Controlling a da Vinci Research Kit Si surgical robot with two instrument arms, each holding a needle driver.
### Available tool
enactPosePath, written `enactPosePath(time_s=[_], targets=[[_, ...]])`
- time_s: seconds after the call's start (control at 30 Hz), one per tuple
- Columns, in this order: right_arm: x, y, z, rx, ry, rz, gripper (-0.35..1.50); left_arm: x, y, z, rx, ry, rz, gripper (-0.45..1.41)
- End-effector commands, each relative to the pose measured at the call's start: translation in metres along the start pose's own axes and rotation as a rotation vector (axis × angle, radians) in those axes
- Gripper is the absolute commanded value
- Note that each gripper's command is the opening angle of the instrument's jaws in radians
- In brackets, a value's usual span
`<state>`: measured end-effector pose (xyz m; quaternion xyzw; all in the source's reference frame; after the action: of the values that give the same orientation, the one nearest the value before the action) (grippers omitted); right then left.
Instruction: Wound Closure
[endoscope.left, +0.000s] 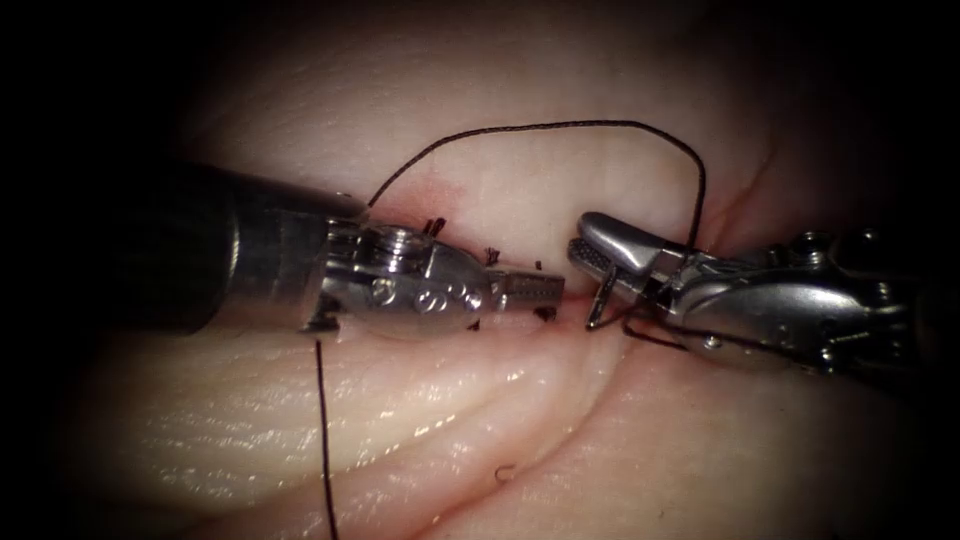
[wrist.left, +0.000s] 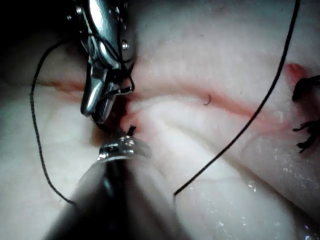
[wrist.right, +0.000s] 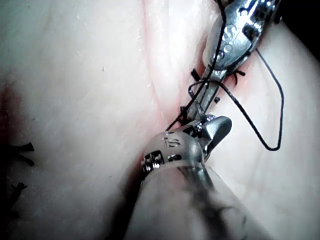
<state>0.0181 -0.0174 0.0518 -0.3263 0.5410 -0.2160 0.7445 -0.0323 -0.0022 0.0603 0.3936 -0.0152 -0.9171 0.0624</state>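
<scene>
My left pincer (endoscope.left: 525, 292) lies low along the cut (endoscope.left: 566, 304) in the tissue (endoscope.left: 400, 420), coming in from the endoscope view's left. Its two jaws are pressed together with the tip right at the wound line, and I cannot tell whether anything is pinched between them. My right pincer (endoscope.left: 588, 282) faces it from the right, just beside it but not touching. Its jaws lie nearly together, both pointing left, and they are closed on the needle. The thread (endoscope.left: 560, 124) rises from beside my left wrist joint, arcs high over the tissue above the cut and drops to the base of my right pincer's jaws, where it crosses the metal. A second stretch of thread hangs straight down from under my left tool across the lower tissue. Short cut ends of thread (endoscope.left: 435, 228) stand up along the wound line around my left pincer, and a faint stain of red fluid (endoscope.left: 440, 192) tints the tissue just above them. A small curled scrap of thread (endoscope.left: 505, 472) lies loose on the lower tissue, well apart from both tools. In my right wrist view, dark thread loops around the left pincer (wrist.right: 210, 90) just ahead of my right pincer (wrist.right: 210, 127).
</scene>
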Motion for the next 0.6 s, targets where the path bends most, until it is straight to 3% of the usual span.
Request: enactPosePath(time_s=[0.03,0.2,0.47,0.6], targets=[[0.0005,-0.0017,0.0003,0.002,-0.004,-0.007,-0.35,0.0,-0.0002,0.0007,0.001,0.0,0.001,-0.11],[0.0003,-0.0023,-0.0002,-0.012,0.005,0.031,-0.35,0.0,-0.0002,0.0008,0.002,0.0,0.0,-0.13],[-0.0015,0.0028,-0.0006,-0.034,0.033,0.195,-0.35,0.0008,0.0,0.0007,0.0,0.0,-0.009,-0.13],[-0.0027,0.0039,-0.0008,-0.033,0.049,0.273,-0.35,0.0023,0.0002,0.0009,-0.002,-0.001,-0.025,-0.13]])
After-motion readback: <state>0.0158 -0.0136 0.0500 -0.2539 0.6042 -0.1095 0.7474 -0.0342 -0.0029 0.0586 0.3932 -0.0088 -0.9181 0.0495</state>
